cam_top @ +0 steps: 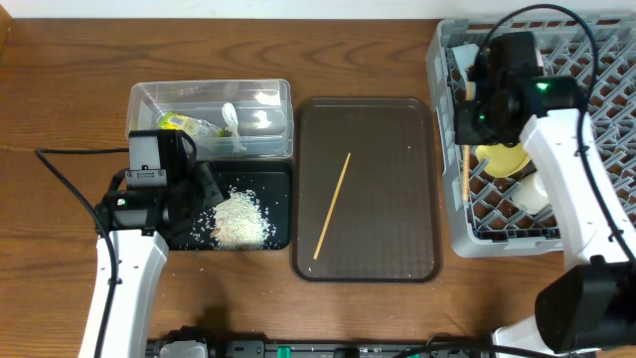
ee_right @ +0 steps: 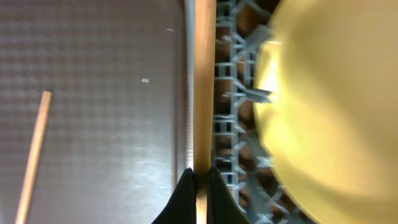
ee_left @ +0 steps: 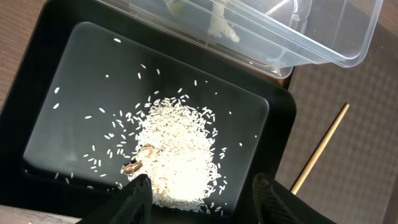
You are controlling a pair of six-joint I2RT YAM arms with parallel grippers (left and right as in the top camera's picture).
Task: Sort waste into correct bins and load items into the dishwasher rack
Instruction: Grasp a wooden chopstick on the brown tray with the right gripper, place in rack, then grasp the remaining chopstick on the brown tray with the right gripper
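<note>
My left gripper (cam_top: 202, 185) is open and empty just above the black tray (cam_top: 179, 231), which holds a pile of rice grains (cam_top: 240, 221). In the left wrist view the open jaws (ee_left: 202, 194) frame the near edge of the rice (ee_left: 177, 152). The clear tub (cam_top: 273, 95) holds the green-yellow wrapper (cam_top: 184, 124) and a white scrap (cam_top: 230, 119). My right gripper (cam_top: 469, 127) is shut on a chopstick (ee_right: 204, 74) at the left wall of the grey rack (cam_top: 452, 214), beside the yellow plate (ee_right: 336, 93). The second chopstick (cam_top: 333, 204) lies on the brown tray.
The brown serving tray (cam_top: 397, 249) sits between the bins and the rack. A white dish (cam_top: 532, 194) stands in the rack below the yellow plate (cam_top: 500, 159). The clear tub's corner (ee_left: 323, 43) is just beyond the black tray's far edge (ee_left: 62, 74).
</note>
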